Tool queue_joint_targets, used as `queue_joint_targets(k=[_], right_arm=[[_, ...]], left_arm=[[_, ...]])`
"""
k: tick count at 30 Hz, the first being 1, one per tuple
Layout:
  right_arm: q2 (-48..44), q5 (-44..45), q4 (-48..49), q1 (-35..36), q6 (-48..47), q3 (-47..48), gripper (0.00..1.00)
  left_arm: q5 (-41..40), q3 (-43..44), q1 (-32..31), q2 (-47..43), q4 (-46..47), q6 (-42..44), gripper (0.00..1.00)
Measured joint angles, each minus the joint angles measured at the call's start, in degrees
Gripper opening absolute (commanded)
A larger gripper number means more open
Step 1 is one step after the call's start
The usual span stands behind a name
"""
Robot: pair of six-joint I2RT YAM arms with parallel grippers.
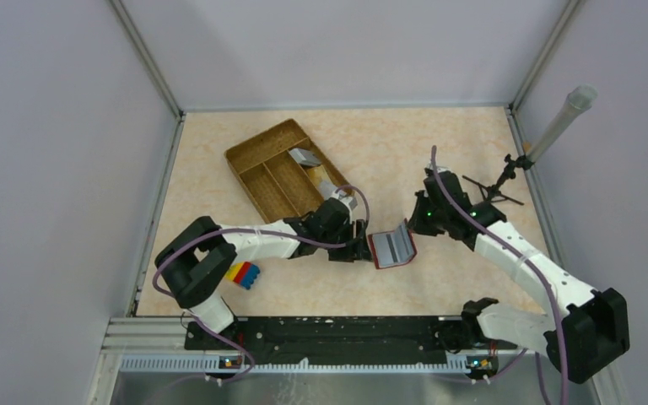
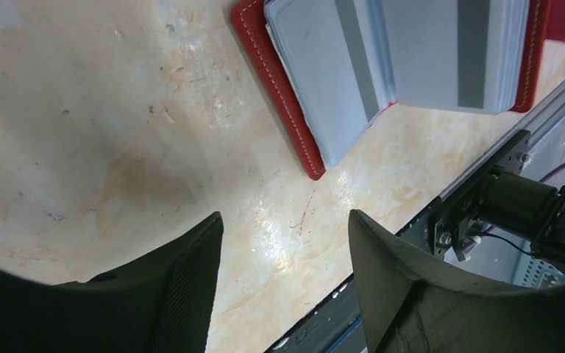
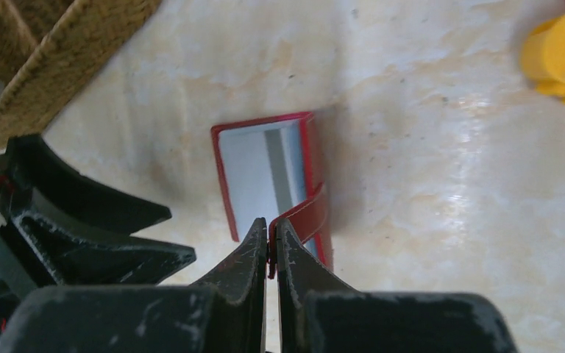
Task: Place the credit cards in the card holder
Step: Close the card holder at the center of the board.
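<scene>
The red card holder (image 1: pixel 392 247) lies open at mid-table, with grey-silver credit cards (image 2: pixel 324 73) inside it. My right gripper (image 3: pixel 271 224) is shut on the holder's raised red flap (image 3: pixel 310 209) and holds that side up. Just to the left of the holder, my left gripper (image 2: pixel 285 220) hangs open over bare table with nothing between its fingers. More credit cards, one grey (image 1: pixel 306 157) and one tan (image 1: pixel 321 177), lie in the brown tray (image 1: pixel 257 156).
A yellow, red and blue toy block (image 1: pixel 243 274) sits near the left arm's base. A small black stand with a clear tube (image 1: pixel 557 126) is at the right wall. The black rail (image 1: pixel 329 333) runs along the near edge.
</scene>
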Motion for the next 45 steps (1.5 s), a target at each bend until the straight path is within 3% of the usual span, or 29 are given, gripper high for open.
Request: queue_joint_targets(k=[9, 17, 23, 27, 29, 34, 38, 42, 45], right_arm=[[5.29, -3.23, 4.79, 9.79, 4.00, -0.28, 0.00], [11.89, -5.33, 13.86, 13.64, 7.69, -2.14, 0.01], [17.03, -9.92, 19.61, 13.73, 8.37, -4.02, 0.32], [16.52, -11.85, 20.61, 13.75, 7.45, -3.82, 0.58], [14.84, -11.65, 19.23, 13.75, 6.49, -3.23, 0.64], [7.13, -8.72, 12.72, 12.94, 3.21, 2.62, 0.67], [1.55, -5.66, 9.18, 8.46, 1.73, 5.73, 0.66], [-1.20, -3.76, 7.04, -0.35, 1.03, 2.51, 0.66], [-0.74, -3.32, 6.10, -2.54, 0.94, -2.58, 0.66]], left_arm=[[3.65, -6.75, 2.67, -0.26, 9.92, -2.69, 0.63], [2.08, -9.14, 3.43, -6.03, 9.29, -2.95, 0.66], [-0.17, -9.90, 3.43, -11.82, 6.38, -2.56, 0.70], [-1.51, -10.16, 3.43, -14.12, 4.33, -2.40, 0.79], [-2.40, -10.16, 3.43, -15.15, 3.37, -2.01, 0.81], [-3.43, -9.29, 3.43, -16.24, 0.59, -1.66, 0.84], [-3.39, -7.28, 3.43, -16.09, -0.37, -1.53, 0.85], [-3.10, -4.37, 3.43, -14.29, -0.59, -1.29, 0.86], [-2.49, -2.40, 3.43, -12.13, -0.57, -1.18, 0.85]])
